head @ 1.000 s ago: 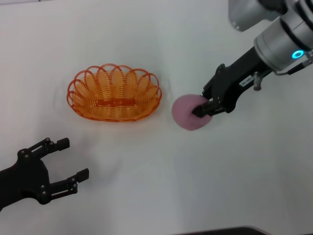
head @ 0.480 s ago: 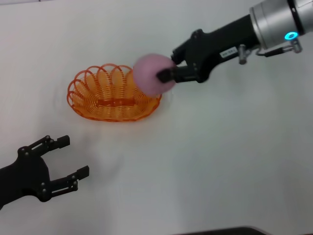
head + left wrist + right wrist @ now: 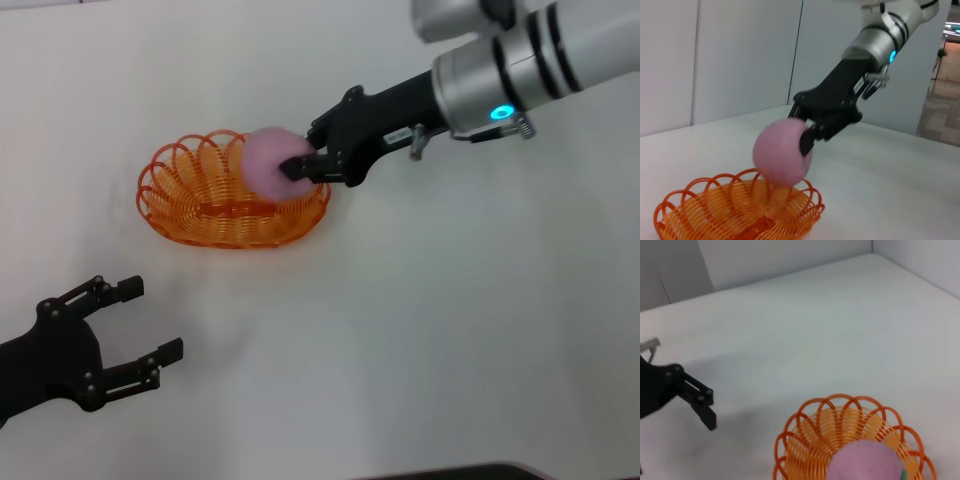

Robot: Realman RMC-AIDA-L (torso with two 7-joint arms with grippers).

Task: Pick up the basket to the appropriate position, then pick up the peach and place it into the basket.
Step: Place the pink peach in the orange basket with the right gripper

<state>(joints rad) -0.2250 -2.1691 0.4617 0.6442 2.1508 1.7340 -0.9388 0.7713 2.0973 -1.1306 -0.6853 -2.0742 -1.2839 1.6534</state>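
Observation:
The orange wire basket (image 3: 190, 200) sits on the white table at centre left. My right gripper (image 3: 300, 166) is shut on the pink peach (image 3: 268, 160) and holds it above the basket's right half. The left wrist view shows the peach (image 3: 781, 154) hanging clear above the basket (image 3: 735, 215), held by the right gripper (image 3: 807, 137). The right wrist view looks down on the peach (image 3: 867, 462) over the basket (image 3: 810, 435). My left gripper (image 3: 140, 325) is open and empty near the front left of the table.
The white table (image 3: 450, 320) spreads around the basket with nothing else on it. The left gripper also shows in the right wrist view (image 3: 697, 402), beyond the basket. Pale walls stand behind the table in the wrist views.
My right gripper has carried the peach from the table right of the basket up and leftward, and now holds it over the basket. The left arm has not moved.

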